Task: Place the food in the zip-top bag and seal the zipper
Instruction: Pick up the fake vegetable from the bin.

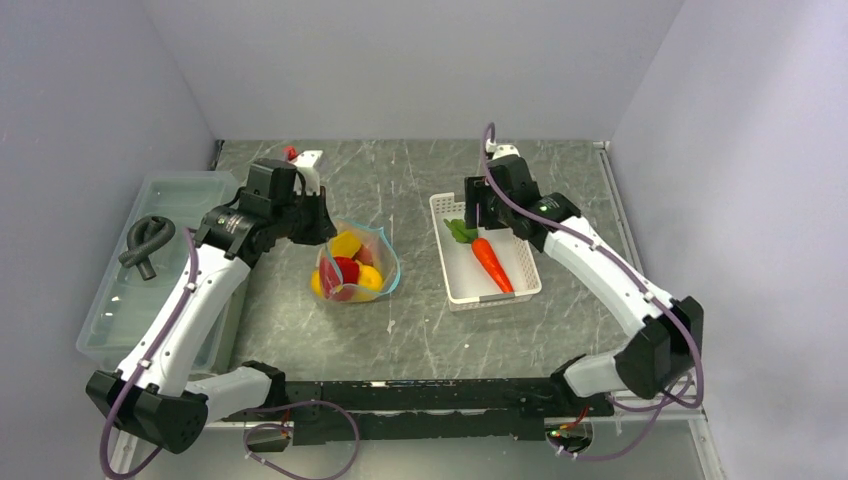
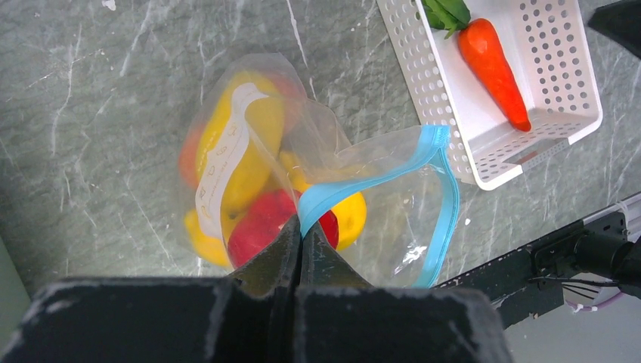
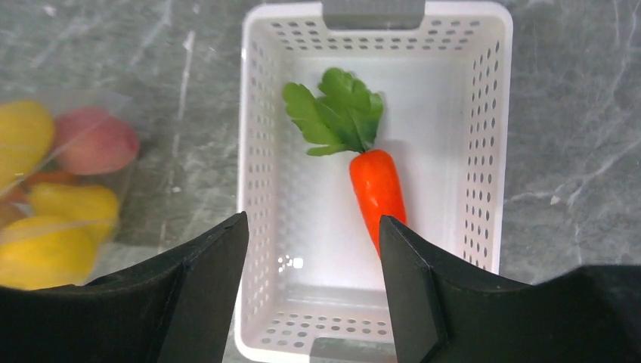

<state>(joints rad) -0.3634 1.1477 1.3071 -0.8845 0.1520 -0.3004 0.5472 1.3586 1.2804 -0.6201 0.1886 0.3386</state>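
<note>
R gripper [image 3: 314,227] spread above carrot [image 3: 378,193], lengthwise in basket [image 3: 490,91], leaves [image 3: 336,113] far end.

**Top external.** Fixed and high, behind the arm bases at the near edge of the table [image 1: 420,330]. It faces forward and down, and is far enough back to take in both arms and the far edge.

**Left wrist.** Close above the zip-top bag [image 2: 408,219] at the table's middle. It looks steeply down past the left gripper [image 2: 302,227], which fills the view's lower edge. The white basket [image 2: 423,83] cuts across its upper right corner.

**Right wrist.** The nearest view, looking straight down into the basket between the fingers of the right gripper [image 3: 314,219]. The bag sits at its left margin.

**Shared.** The bag, the basket and the carrot [image 1: 492,263] appear in all three views.
</note>
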